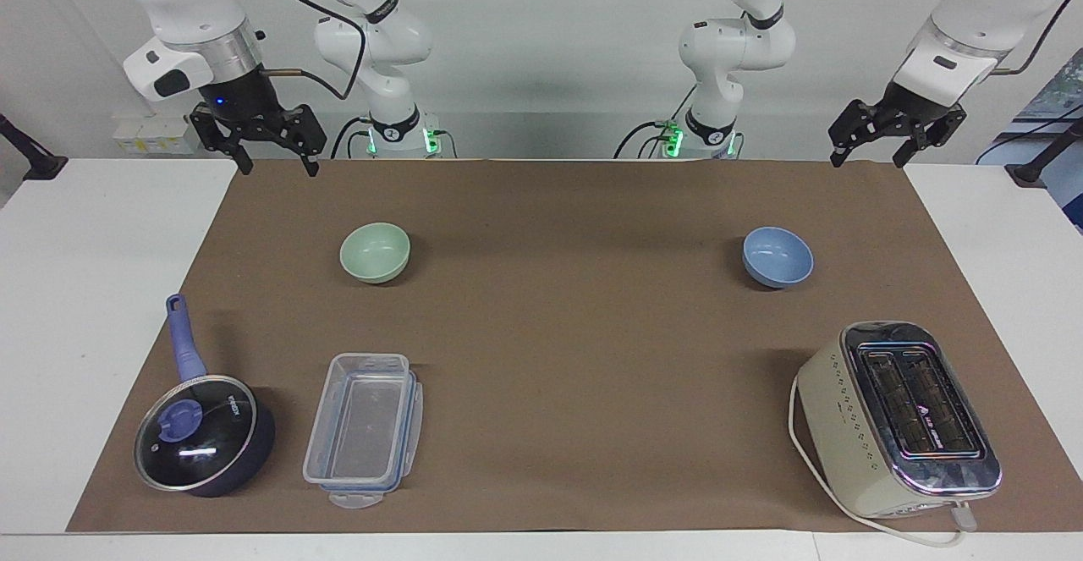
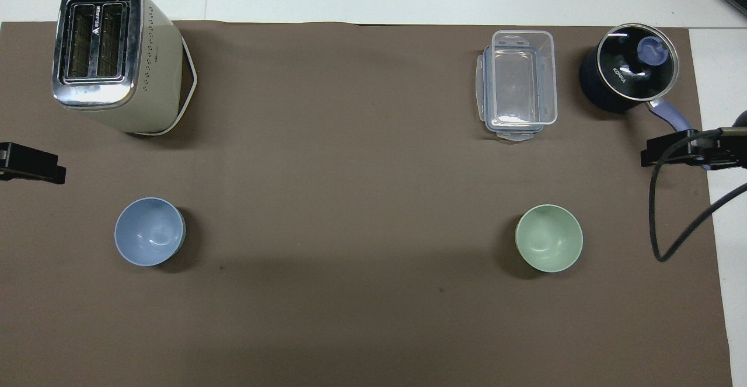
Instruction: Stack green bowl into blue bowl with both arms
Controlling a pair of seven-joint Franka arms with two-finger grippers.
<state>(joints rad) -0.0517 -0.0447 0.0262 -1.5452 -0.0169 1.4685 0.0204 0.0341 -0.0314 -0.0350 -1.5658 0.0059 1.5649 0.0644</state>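
Nearest the facing camera stand a cream metal-topped toaster [image 1: 898, 420], a clear rectangular plastic container [image 1: 365, 428] and a dark glass-lidded pot with a blue handle [image 1: 203, 426], all on the brown-covered worktop [image 1: 558, 358]. The small round pale mint-green bowl [image 1: 375, 252] sits upright, mouth up, no long axis, at ten o'clock in that view, the small round periwinkle-blue bowl [image 1: 777, 257] likewise at two o'clock, well apart. The right tool [image 1: 271, 159] and left tool [image 1: 871, 151] hang fingers apart, holding nothing, over the worktop's left and right sides.

Bare mat [image 1: 575, 307] between bowls — unobstructed
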